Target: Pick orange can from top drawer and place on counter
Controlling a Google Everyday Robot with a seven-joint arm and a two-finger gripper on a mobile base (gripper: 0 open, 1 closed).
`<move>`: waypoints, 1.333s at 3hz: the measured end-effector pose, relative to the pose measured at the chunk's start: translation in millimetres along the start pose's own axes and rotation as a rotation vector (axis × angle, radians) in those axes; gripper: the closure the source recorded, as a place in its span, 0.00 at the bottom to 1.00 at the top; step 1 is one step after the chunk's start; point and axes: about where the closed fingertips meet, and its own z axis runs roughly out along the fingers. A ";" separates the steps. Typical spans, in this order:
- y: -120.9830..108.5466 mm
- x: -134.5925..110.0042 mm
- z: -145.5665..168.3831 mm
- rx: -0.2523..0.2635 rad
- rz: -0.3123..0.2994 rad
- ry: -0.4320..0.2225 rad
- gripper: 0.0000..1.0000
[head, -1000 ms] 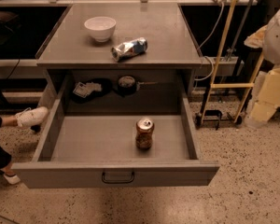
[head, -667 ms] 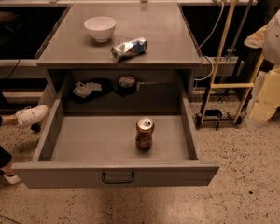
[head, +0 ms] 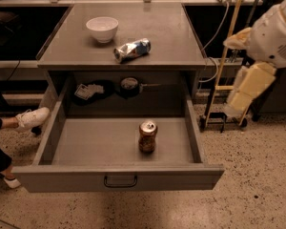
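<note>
speckled floor [head: 257, 175], grey counter [head: 167, 37]; top drawer [head: 62, 179] pulled open; orange can [head: 148, 136] stood upright, axis vertical, tab upward; gripper [head: 245, 87] far right, fully open.

Dim, brownish light fell from above. The desk [head: 171, 42] top carried a soft sheen; the recess [head: 174, 93] under it lay in deep shadow. The pale tool [head: 248, 86], at the right edge beside the desk, caught the brightest light.

The orange can [head: 147, 136] is mottled brownish-orange with a silver top. The drawer [head: 62, 179] and counter [head: 167, 37] are plain grey. The bowl [head: 102, 28] is white, and the crushed can [head: 132, 49] is silver and blue. The cream gripper [head: 245, 87] hangs at the right, beside the counter.
</note>
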 end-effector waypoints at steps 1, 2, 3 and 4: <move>-27.7 -31.3 41.1 -0.084 -0.012 -0.218 0.00; -40.1 -45.8 74.3 -0.151 0.011 -0.367 0.00; -39.5 -49.4 92.4 -0.147 0.031 -0.425 0.00; -39.8 -50.1 94.3 -0.145 0.033 -0.427 0.00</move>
